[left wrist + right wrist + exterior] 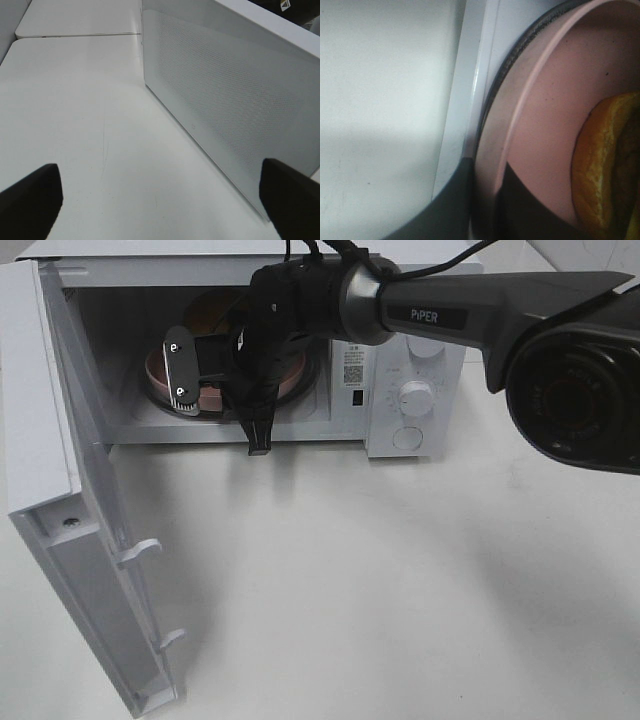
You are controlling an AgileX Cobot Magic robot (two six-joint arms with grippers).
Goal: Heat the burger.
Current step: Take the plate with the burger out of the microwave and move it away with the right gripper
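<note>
Mostly hidden: burger [600,165] | pink plate [540,125] rim between right jaws

White box-shaped microwave oven [415,370] at the back of a plain white tabletop [400,600], its white door [70,510] swung fully open toward the left. Round white control dial [416,398] on the right-hand panel. Round pink plate [540,130] inside the cavity, resting on the dark-rimmed turntable [512,55].
</note>
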